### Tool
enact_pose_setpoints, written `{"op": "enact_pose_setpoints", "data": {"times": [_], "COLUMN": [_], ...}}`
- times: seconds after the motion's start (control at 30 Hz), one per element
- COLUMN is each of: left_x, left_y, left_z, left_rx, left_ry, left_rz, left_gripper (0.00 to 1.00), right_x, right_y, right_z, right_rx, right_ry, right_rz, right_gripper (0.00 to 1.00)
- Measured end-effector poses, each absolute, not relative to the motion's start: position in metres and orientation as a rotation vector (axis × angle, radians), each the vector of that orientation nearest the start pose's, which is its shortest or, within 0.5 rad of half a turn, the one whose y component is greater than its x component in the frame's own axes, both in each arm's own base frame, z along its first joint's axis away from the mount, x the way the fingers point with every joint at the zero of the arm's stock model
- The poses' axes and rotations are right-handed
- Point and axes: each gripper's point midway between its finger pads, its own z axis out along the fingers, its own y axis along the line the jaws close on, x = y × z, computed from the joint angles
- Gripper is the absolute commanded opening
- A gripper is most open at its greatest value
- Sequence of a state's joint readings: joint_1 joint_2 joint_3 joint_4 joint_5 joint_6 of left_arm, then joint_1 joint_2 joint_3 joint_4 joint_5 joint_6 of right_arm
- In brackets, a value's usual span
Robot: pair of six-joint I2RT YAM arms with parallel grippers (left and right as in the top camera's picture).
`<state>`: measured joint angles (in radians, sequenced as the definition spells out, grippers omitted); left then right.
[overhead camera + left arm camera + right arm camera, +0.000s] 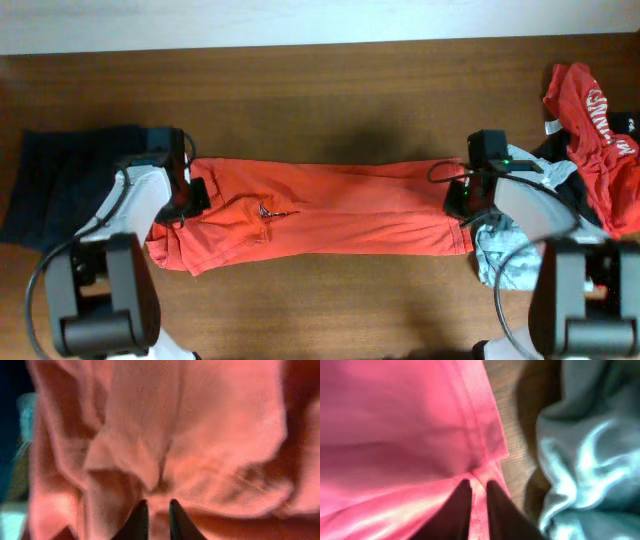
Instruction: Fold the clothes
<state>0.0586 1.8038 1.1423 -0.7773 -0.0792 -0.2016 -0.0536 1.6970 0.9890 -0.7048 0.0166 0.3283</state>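
Observation:
An orange garment [330, 210] lies stretched out lengthwise across the middle of the wooden table [320, 90]. My left gripper [188, 195] is slightly open and opening, just over its left end, which is bunched up; in the left wrist view the fingers [156, 506] are parted over the orange garment [190, 435]. My right gripper [467, 198] is slightly open and opening, just over the right end; in the right wrist view the fingers [477, 487] are parted over the hem of the orange garment [395, 420].
A dark navy garment [60, 180] lies at the far left. At the right are a red printed shirt [600, 130], a dark item, and a light grey-blue garment [500, 255], also in the right wrist view [590, 460].

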Motion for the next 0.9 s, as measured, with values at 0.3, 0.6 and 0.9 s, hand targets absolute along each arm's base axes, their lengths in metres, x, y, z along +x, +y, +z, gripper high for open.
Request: {"op": "enact_pose_setpoints", "data": {"times": [0.3,0.6,0.9], "left_x": [0.369,0.365,0.365], "left_y": [0.032,0.023,0.02], "left_z": [0.134,0.13,0.13], "left_rx": [-0.338,-0.327,-0.322], "left_ry": [2.69,2.723,2.725], "left_rz": [0.065,0.002,-0.023], "left_gripper": [0.57,0.57,0.57], "right_x": [0.347,0.347,0.341], "right_y": [-0.019,-0.029,-0.044], "right_z": [0.093,0.088,0.041], "right_rx": [0.483,0.519,0.531], "right_ry": [2.727,2.734,2.839], "right_rz": [0.061,0.125,0.433], "right_gripper": [0.67,0.72,0.72]}}
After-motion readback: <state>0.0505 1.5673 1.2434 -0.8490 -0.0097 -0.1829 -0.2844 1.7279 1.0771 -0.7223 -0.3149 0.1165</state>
